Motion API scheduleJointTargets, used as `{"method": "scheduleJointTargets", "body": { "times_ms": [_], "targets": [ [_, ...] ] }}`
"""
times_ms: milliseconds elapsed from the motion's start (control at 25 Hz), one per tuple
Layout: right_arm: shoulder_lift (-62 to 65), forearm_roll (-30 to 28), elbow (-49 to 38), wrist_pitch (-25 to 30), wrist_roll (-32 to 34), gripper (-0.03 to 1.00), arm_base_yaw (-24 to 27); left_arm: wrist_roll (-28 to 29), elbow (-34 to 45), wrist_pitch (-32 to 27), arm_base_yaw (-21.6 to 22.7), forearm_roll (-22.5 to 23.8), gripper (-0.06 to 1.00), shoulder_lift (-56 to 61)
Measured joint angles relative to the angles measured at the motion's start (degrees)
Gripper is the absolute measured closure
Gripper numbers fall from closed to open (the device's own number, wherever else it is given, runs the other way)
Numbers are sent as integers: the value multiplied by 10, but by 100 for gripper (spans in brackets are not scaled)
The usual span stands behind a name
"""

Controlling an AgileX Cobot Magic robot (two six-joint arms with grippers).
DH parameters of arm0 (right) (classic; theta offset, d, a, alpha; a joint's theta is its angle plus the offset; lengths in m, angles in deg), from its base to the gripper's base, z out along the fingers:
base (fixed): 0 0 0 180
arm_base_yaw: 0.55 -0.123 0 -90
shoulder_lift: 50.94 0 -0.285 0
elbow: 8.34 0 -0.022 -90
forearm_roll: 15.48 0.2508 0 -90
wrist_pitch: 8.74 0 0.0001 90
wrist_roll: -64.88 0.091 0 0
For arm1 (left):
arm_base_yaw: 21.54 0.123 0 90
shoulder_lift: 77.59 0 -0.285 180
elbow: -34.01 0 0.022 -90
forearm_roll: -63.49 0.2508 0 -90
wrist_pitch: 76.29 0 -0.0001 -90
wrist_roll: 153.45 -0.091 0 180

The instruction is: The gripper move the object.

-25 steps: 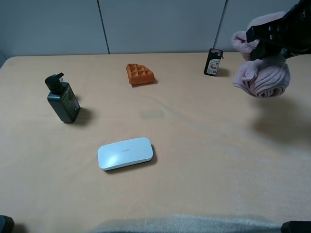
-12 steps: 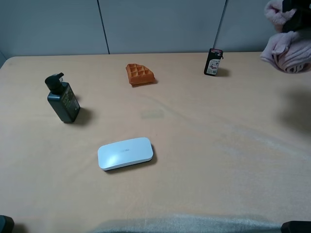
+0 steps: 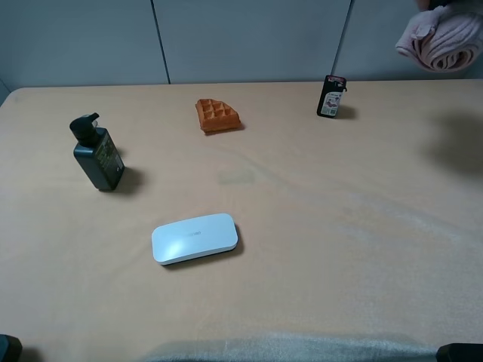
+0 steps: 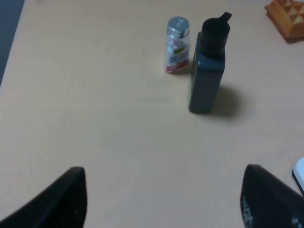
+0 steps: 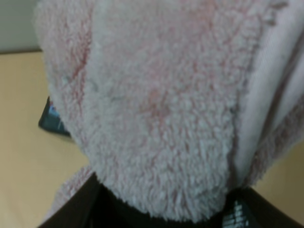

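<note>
The dusty-pink rolled towel (image 3: 441, 41) hangs in the air at the top right corner of the exterior high view, well above the table's far right edge. My right gripper (image 5: 166, 213) is shut on it; the towel (image 5: 161, 104) fills the right wrist view, and only dark finger parts (image 5: 95, 209) show beneath it. In the exterior view the right gripper is almost entirely out of frame. My left gripper (image 4: 166, 204) is open and empty, its two dark fingertips (image 4: 66, 199) high over bare table, near the black pump bottle (image 4: 206, 66).
On the table stand the black pump bottle (image 3: 96, 154) at left, an orange waffle (image 3: 217, 115) at the far middle, a small dark bottle (image 3: 330, 96) at far right and a white rounded case (image 3: 195, 237) in front. A small silver-capped bottle (image 4: 177, 45) stands beside the pump bottle.
My right gripper has carried the towel up and to the right, from over the table's right side to the top right corner. Nothing else has moved.
</note>
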Motion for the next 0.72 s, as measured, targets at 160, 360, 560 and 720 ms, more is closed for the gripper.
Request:
{"method": "scheduleJointTargets", "body": {
  "times_ms": [160,360,560,720],
  "targets": [
    [-44,-3,50,4,-1,62,0,0,0,0,0,0,21,0],
    [-101,-4,79,27,-22,62,5,0,0,0,0,0,21,0],
    [-156,-7,80,35,-33,62,8,0,0,0,0,0,21,0],
    [-187,-7,80,35,-40,62,8,0,0,0,0,0,21,0]
  ]
}}
